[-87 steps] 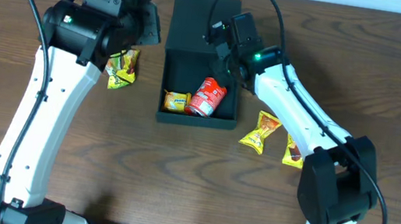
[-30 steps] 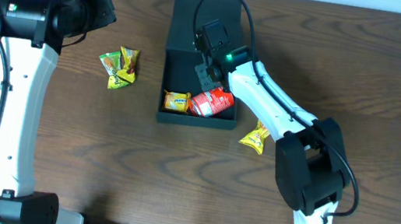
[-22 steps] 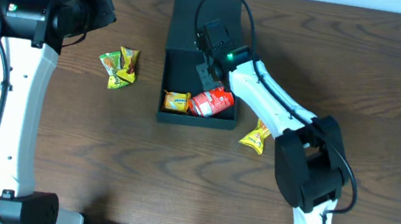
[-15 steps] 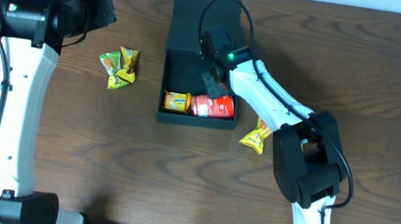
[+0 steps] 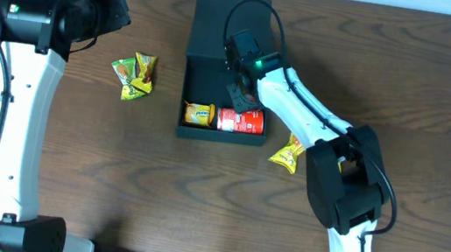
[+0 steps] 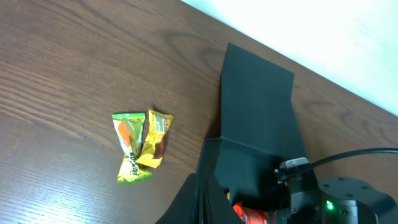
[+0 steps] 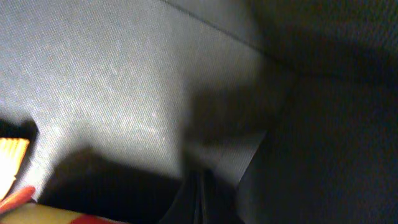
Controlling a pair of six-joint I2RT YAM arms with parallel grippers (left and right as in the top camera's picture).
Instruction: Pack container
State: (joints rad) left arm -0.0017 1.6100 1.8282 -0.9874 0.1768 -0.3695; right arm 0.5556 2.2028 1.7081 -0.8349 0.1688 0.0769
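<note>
Here, container [image 5: 206, 75]: lid open, by the counter's [image 5: 113, 172] far edge, centre.
Contents: red can [image 5: 240, 121], yellow packet [image 5: 199, 113].
Right end effector [image 5: 237, 92]: closed, empty, inside container.
Left end effector [image 5: 116, 9]: closed, empty, far-left corner.

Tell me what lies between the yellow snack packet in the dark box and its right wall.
Overhead view: a red cylindrical can lying on its side in the dark square cardboard box.

Matt cardboard container [image 5: 214, 18], wood-grain table [image 5: 152, 204]
</note>
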